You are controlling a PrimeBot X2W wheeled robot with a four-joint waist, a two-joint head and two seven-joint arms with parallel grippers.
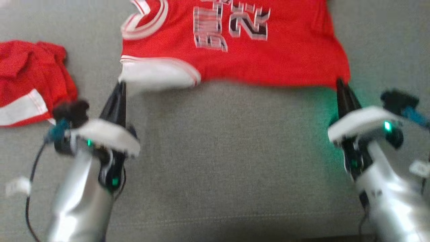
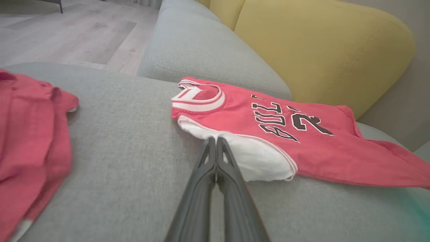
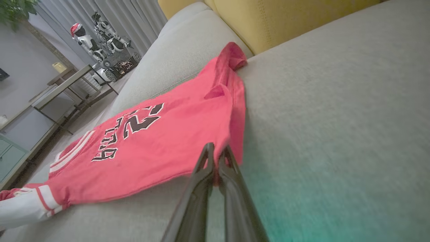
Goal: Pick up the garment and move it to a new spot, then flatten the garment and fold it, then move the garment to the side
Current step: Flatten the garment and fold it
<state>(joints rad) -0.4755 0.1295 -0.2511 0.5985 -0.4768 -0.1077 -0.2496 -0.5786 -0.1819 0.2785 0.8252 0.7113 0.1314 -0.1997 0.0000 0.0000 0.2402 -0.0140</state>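
The garment (image 1: 268, 57) is a red basketball jersey with white trim and a printed number, lying spread on the grey sofa seat (image 1: 228, 151). My left gripper (image 1: 121, 84) is shut on the near corner of its white sleeve; in the left wrist view the closed tips (image 2: 215, 139) meet the white cloth of the jersey (image 2: 322, 151). My right gripper (image 1: 340, 82) is shut on the jersey's near red corner. In the right wrist view, red cloth of the jersey (image 3: 168, 144) shows between the closed fingers (image 3: 216, 149).
A second red garment (image 1: 30, 84) with a white stripe lies crumpled on the seat to the left (image 2: 30, 141). Yellow back cushions (image 2: 322, 50) rise behind the jersey. Beyond the sofa's end are wooden floor (image 2: 67, 33) and a shelf (image 3: 67, 87).
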